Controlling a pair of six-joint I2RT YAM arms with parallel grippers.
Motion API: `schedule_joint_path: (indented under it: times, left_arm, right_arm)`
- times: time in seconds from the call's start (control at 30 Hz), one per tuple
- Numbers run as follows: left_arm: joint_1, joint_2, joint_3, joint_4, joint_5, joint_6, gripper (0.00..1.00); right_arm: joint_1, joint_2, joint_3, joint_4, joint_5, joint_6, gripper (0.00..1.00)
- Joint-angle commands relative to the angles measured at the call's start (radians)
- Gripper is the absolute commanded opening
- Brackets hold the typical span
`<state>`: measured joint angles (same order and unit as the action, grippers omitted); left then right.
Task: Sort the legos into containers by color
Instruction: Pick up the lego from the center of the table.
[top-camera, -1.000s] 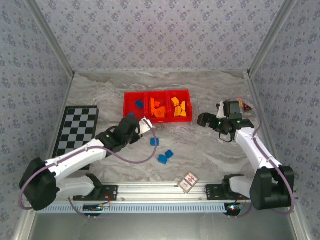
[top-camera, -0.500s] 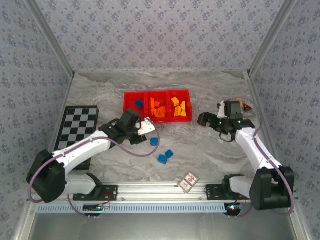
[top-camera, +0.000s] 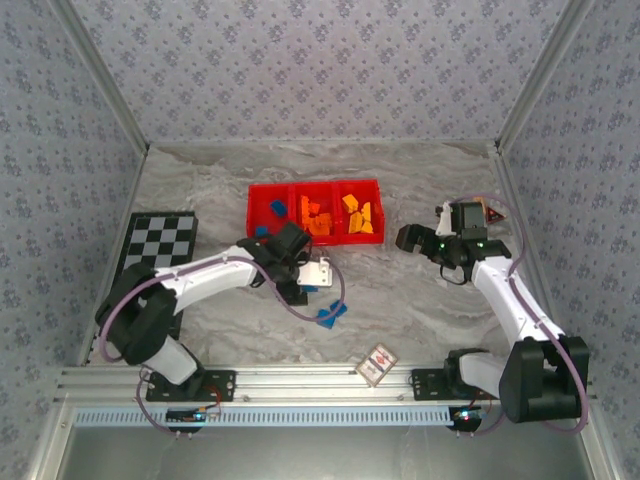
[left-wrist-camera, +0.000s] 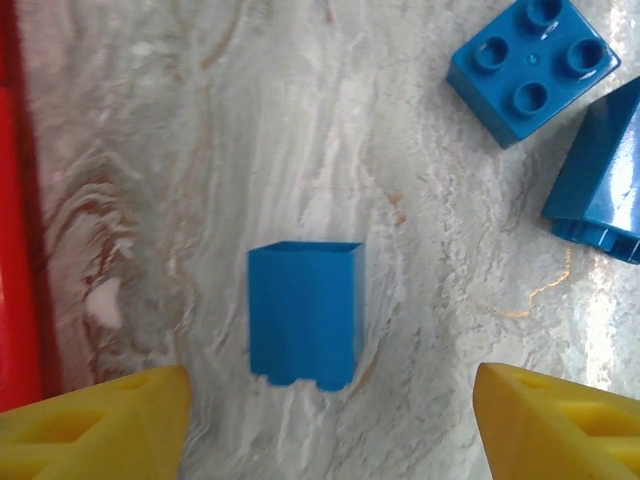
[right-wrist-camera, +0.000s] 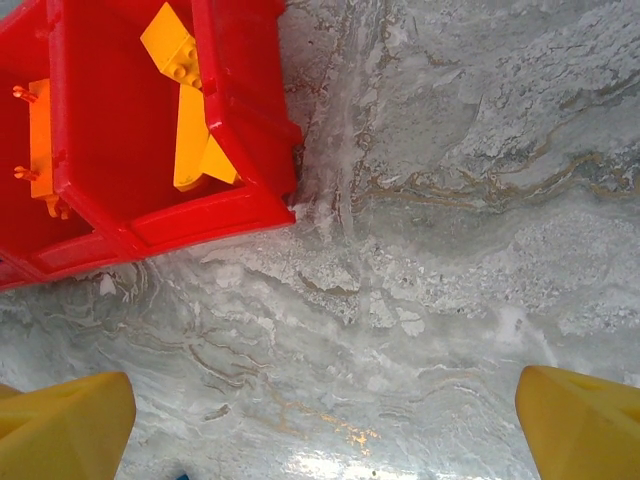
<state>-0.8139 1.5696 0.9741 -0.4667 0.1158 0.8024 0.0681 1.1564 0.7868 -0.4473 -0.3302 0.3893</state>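
The left gripper (left-wrist-camera: 330, 425) hangs with its yellow fingers well apart, straddling a blue brick (left-wrist-camera: 305, 312) that lies on the marble table (left-wrist-camera: 150, 150), touching neither side. Near it sit a studded blue brick (left-wrist-camera: 530, 62) and a blue piece (left-wrist-camera: 600, 170) (cut off at the edge). The right gripper (right-wrist-camera: 320, 425) gapes wide, holding nothing, beside the red tray (right-wrist-camera: 215, 215), whose end compartment holds yellow pieces (right-wrist-camera: 185, 110).
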Motion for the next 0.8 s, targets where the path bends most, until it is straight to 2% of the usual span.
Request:
schedule_joint_path:
  times: [0.0,0.57,0.77]
  left_arm:
    - [-0.014,0.038,0.06,-0.022,0.012,0.035,0.75]
    - [-0.037,0.228,0.141,-0.041,-0.065,0.037,0.63]
    - [-0.033,0.267,0.177,-0.053,-0.077,0.005,0.46]
  right_arm:
    - [-0.01,-0.022,-0.012,0.002,-0.012,0.01,1.0]
    - [-0.024,-0.021,-0.021,0.014,-0.027,0.016,1.0]
    - [-0.027,-0.021,-0.02,0.013,-0.03,0.019,1.0]
